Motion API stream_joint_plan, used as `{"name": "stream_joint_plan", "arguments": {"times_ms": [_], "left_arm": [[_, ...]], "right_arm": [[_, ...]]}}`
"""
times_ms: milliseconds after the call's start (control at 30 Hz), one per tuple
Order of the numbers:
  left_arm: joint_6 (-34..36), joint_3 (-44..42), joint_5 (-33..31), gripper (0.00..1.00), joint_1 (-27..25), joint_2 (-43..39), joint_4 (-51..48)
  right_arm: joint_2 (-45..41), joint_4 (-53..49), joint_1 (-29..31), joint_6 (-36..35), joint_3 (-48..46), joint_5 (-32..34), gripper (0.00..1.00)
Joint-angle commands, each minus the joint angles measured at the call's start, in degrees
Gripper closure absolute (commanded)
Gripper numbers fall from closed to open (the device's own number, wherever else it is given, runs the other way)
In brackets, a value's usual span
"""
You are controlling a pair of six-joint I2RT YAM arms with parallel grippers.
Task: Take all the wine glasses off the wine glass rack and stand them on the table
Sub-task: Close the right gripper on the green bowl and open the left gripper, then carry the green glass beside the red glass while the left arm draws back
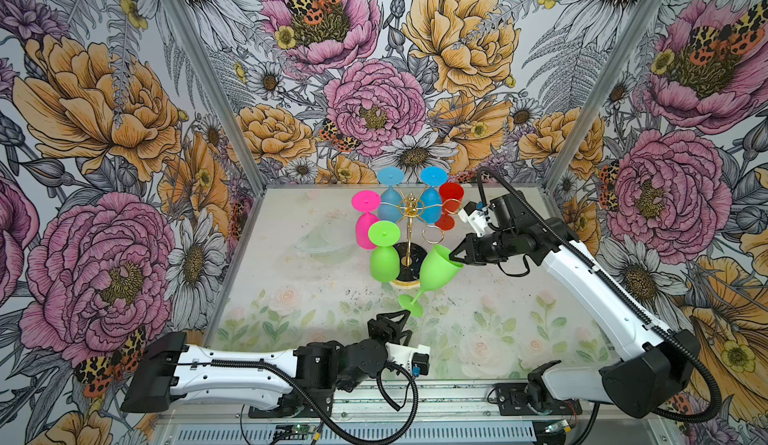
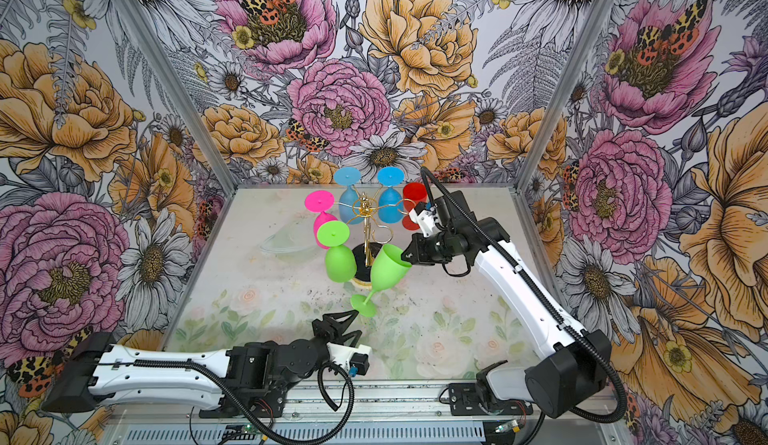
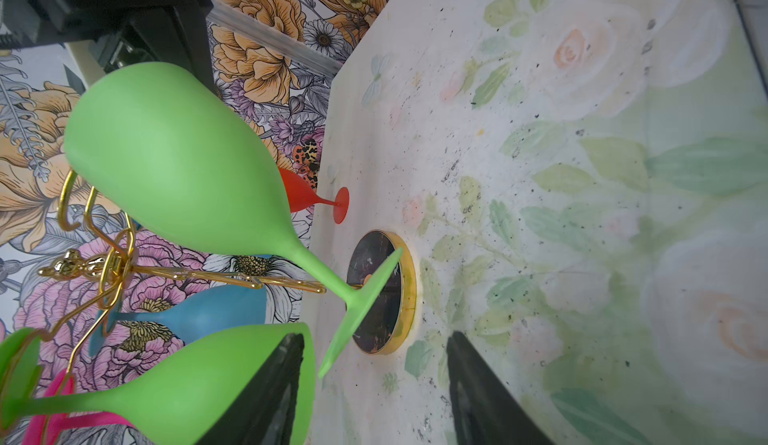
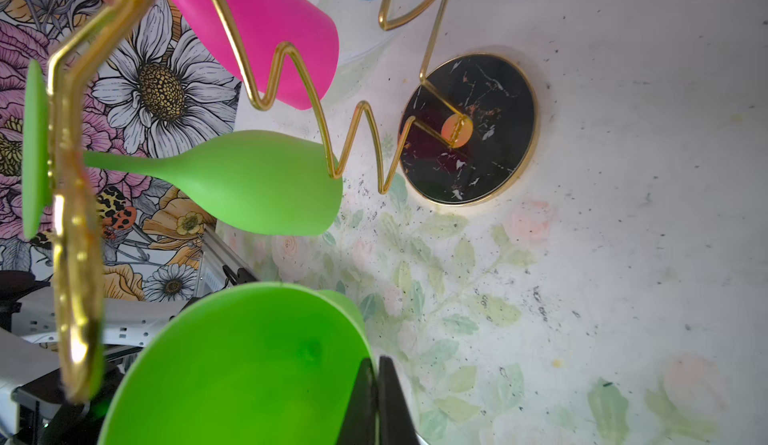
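Two grippers frame the green wine glass, which is in the air, clear of the wine glass rack, just in front of it and to its right. Nearest the camera in both top views, the left gripper points up from the table's front edge. Its jaws are apart and hold nothing, and the glass's round foot is just beyond their tips. The left wrist view shows the two black fingers spread, with the foot edge-on between and beyond them.

The glass is matte, opaque, bright green all over, with a tall tulip bowl, a thin stem and a flat disc foot. It is tilted, foot down toward the front left and mouth up toward the right. The right gripper is pinched tight on the rim, one finger inside the bowl and one outside, as the right wrist view shows.

Behind it, the rack's thin gold wire post rises from a round, gold-rimmed black marbled base. Hanging upside down by their feet from its looped arms are a second green glass, a pink glass and, farther back, two blue glasses. A red glass stands upright on the table at the far right of the rack. A faint pattern is printed on the tabletop to the rack's left.
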Motion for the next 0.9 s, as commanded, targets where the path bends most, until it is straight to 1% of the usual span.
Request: {"name": "stream_joint_plan", "arguments": {"times_ms": [0, 100, 267, 400, 500, 633, 700, 867], "left_arm": [[-6.85, -0.81, 2.14, 0.39, 0.00, -2.19, 2.58], [-12.37, -0.30, 1.65, 0.35, 0.75, -4.29, 2.41], [-21.88, 2.59, 2.95, 0.26, 3.07, -8.24, -5.26], [-30.13, 4.96, 4.20, 0.19, 6.49, -11.15, -10.56], [-34.31, 5.24, 6.98, 0.16, 10.01, -13.68, -12.33], [-39.70, 6.72, 9.08, 0.15, 16.37, -15.69, -16.39], [-42.01, 7.87, 10.37, 0.14, 19.17, -15.96, -18.49], [-45.34, 10.19, 14.80, 0.12, 23.67, -15.14, -20.85]], "right_arm": [[-2.08, 0.85, -0.62, -1.32, 0.54, 8.26, 1.00], [-2.60, 0.81, -0.79, -1.45, 0.32, 13.86, 1.00], [-2.78, 0.98, -1.33, -2.11, 0.16, 23.89, 1.00], [-2.22, 2.25, -2.55, -2.55, -0.05, 30.84, 1.00], [-1.57, 4.62, -4.15, -2.49, -0.47, 34.30, 1.00], [0.31, 7.85, -6.01, -2.49, -0.74, 38.80, 1.00], [1.51, 9.70, -7.10, -2.39, -0.59, 40.21, 1.00], [5.89, 13.48, -9.97, -2.24, 1.62, 42.32, 1.00]]}}
